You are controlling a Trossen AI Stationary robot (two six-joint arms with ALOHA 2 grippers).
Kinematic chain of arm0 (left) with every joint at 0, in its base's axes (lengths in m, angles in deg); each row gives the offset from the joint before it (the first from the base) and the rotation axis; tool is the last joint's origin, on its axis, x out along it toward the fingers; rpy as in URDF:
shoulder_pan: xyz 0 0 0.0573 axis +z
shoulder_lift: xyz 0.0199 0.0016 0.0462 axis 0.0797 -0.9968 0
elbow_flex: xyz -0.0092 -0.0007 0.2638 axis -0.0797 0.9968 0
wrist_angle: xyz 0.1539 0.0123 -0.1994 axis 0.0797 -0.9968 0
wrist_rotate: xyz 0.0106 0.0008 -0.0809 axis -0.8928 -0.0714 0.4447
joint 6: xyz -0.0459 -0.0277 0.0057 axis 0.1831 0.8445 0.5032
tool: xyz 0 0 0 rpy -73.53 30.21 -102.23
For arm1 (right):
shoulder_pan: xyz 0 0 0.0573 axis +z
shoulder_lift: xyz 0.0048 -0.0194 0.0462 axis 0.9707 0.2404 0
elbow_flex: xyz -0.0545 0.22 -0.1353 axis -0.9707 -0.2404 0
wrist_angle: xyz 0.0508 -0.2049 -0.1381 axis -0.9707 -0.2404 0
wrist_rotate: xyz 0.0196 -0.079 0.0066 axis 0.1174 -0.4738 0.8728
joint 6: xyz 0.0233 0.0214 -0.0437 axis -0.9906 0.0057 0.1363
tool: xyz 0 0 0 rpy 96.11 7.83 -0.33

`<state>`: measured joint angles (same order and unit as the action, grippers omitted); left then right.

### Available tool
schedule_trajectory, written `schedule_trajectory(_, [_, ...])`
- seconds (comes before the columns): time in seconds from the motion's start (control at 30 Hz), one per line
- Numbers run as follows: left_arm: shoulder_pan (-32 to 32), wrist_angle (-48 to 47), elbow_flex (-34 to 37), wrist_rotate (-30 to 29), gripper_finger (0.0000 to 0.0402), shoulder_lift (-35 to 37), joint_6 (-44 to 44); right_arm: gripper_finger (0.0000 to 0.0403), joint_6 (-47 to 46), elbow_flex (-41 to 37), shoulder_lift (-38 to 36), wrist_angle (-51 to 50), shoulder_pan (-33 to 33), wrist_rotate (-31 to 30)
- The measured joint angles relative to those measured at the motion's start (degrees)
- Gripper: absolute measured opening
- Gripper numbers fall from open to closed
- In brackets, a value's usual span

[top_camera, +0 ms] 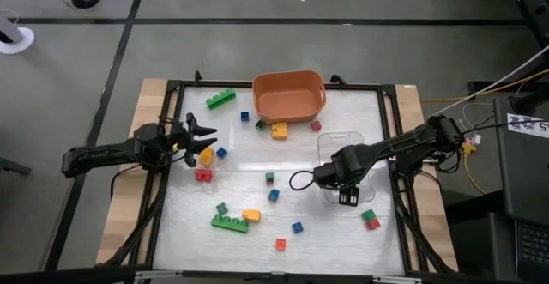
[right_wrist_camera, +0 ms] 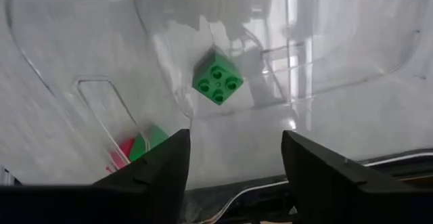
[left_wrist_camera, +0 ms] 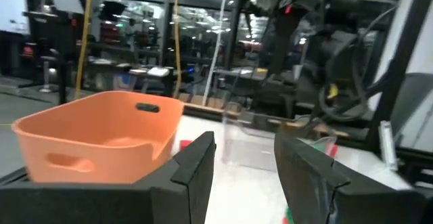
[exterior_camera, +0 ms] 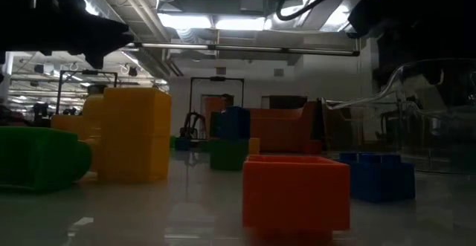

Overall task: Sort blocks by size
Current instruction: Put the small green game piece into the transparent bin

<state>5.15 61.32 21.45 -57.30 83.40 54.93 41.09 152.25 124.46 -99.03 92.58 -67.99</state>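
Note:
Small blocks in red, green, blue and yellow lie scattered on the white mat, among them a long green brick [top_camera: 220, 99] at the far left and another [top_camera: 230, 223] near the front. My left gripper [top_camera: 202, 138] is open and empty, just beyond a yellow block [top_camera: 206, 155] at the table's left. My right gripper [top_camera: 347, 196] is open and empty over the near end of the clear tray [top_camera: 341, 142]. In the right wrist view a green studded cube [right_wrist_camera: 218, 82] lies on the tray's floor [right_wrist_camera: 338, 116] ahead of the fingers.
The orange bin [top_camera: 289, 93] stands at the far middle and also shows in the left wrist view [left_wrist_camera: 101, 139]. A green and a red cube [top_camera: 371, 220] lie by the tray's near right corner. A black frame [top_camera: 395, 147] borders the mat.

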Motion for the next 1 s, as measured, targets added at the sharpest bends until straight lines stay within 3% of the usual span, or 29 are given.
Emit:
schedule_trajectory(0.2, [-4.11, 8.79, -0.05, -0.19, 0.0143, -8.81, 0.93, 0.0238, 0.01, 0.0, 0.0, 0.46, 0.0, 0.2])
schedule_trajectory(0.43, [-9.09, 14.9, -5.75, -3.26, 0.0143, -27.71, -0.41, 0.0238, 0.0, 3.43, 0.0, -1.25, 0.0, -0.48])
schedule_trajectory(0.73, [-12.94, 15.58, -18.9, -4.31, 0.0143, -55.1, -3.46, 0.0239, 0.03, 8.17, -2.41, -1.39, 0.02, -13.45])
schedule_trajectory(1.0, [-15.52, 15.5, -24.76, -4.01, 0.0143, -69.85, -3.01, 0.0239, 0.04, 8.17, -3.52, -1.17, 0.02, -17.98])
